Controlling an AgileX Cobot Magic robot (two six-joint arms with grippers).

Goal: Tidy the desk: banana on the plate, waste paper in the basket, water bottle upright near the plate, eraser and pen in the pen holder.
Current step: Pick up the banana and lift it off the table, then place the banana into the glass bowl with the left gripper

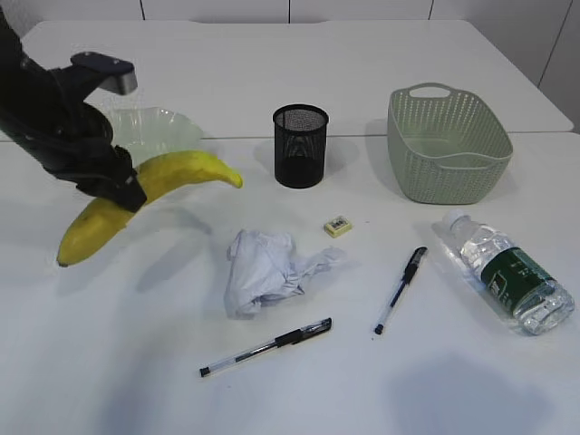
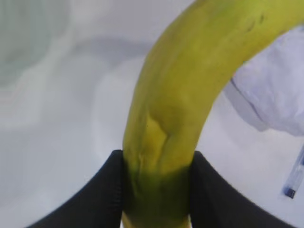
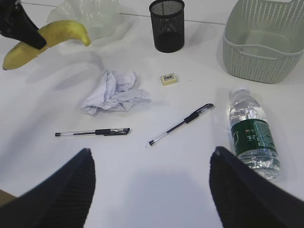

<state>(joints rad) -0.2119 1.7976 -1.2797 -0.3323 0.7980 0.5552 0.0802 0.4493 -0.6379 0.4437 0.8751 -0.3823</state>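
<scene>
My left gripper (image 1: 127,190) (image 2: 158,161) is shut on the yellow banana (image 1: 154,195) (image 2: 180,104) and holds it in the air, in front of the clear glass plate (image 1: 168,127). Crumpled waste paper (image 1: 267,269) lies mid-table, with a small eraser (image 1: 337,226) behind it. One pen (image 1: 267,346) lies in front of the paper and another pen (image 1: 401,290) to its right. The water bottle (image 1: 512,276) lies on its side at the right. My right gripper (image 3: 152,151) hangs open and empty above the table's front, outside the exterior view.
The black mesh pen holder (image 1: 300,145) stands at the back middle. A green basket (image 1: 449,145) stands at the back right, empty. A seam between two tables runs behind the plate and the holder.
</scene>
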